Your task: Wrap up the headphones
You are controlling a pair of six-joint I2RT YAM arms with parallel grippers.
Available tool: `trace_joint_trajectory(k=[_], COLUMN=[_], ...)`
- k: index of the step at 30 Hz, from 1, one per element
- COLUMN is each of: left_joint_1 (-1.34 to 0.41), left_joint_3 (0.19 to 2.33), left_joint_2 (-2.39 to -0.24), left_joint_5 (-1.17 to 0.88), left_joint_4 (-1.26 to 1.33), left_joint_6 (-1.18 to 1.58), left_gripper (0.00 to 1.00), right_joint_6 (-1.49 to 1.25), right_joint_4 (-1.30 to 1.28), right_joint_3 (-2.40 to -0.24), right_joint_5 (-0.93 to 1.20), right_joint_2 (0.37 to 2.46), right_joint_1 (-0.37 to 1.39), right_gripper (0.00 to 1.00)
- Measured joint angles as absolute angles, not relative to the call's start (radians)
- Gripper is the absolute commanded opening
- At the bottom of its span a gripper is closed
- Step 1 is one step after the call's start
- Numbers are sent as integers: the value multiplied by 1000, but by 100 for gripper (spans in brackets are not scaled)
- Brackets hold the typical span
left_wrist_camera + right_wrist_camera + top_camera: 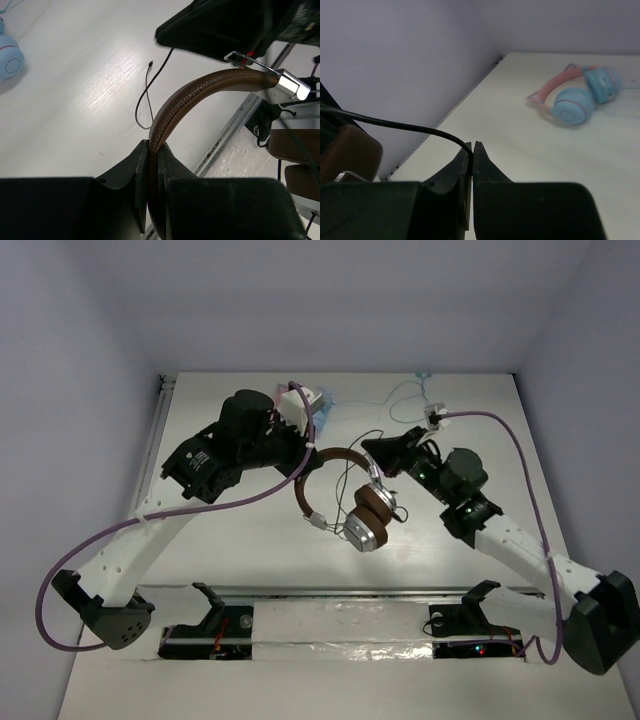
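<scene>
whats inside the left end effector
The brown headband, clamped between the left end effector's fingers. How far the band runs down inside is covered by them.

Headphones (365,525): brown headband, silver earcups, black cable (395,125). Second headphones (577,97): light blue, pink. Table (250,550): white.

No text, brand, number or sign is legible in any of the three views. A small pale mark on the black housing of the left arm (200,455) is too small to read, and the headphones (368,525) show no readable lettering.
</scene>
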State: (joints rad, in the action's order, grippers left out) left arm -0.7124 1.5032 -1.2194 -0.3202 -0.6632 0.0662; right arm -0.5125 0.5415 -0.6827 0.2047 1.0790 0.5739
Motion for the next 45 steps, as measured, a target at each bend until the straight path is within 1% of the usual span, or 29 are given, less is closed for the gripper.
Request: trace_joint_trajectory(k=[5,9,19,24,25,26,27,30,32,34,41,45], left_joint_1=[-681,-651,-607,-581,-577,-573,-570,-568,-568,-568,-564,-561], left_joint_3=[1488,1481,1496,1530,1536,1541,1547,1565,1589,1624,1731,1792], left_joint_2=[-1218,-1213,-1188,-1188,-1188,-1188,-1188,-1193,-1203,-1216,-1253,-1280], left_joint_5=[-317,-346,-433,-437,-437,-437,-436,-437,-438,-437,-401,-378], left_joint_4=[-664,-663,-657,-641,-630,-617,-605,-565,-545,-534,-518,-522], left_joint_6=[61,56,49,51,56,63,70,99,119,135,171,187], left_gripper=[0,0,0,0,0,0,0,0,0,0,0,0], right_joint_6=[-458,-433,-434,-439,-444,-451,-461,-496,-511,-521,-548,-563], right_joint_4=[425,369,279,285,288,305,330,403,432,468,570,630], right_joint_3=[-741,-757,-720,-670,-667,-660,-649,-612,-604,-606,-608,-590], right_joint_5=[60,7,79,141,162,187,218,289,320,346,404,415], right_joint_2=[966,946,997,974,978,984,991,1022,1057,1103,1267,1318], right_joint_1=[562,561,557,557,557,557,557,557,557,557,557,557], right_gripper=[0,0,0,0,3,8,18,36,43,46,46,43])
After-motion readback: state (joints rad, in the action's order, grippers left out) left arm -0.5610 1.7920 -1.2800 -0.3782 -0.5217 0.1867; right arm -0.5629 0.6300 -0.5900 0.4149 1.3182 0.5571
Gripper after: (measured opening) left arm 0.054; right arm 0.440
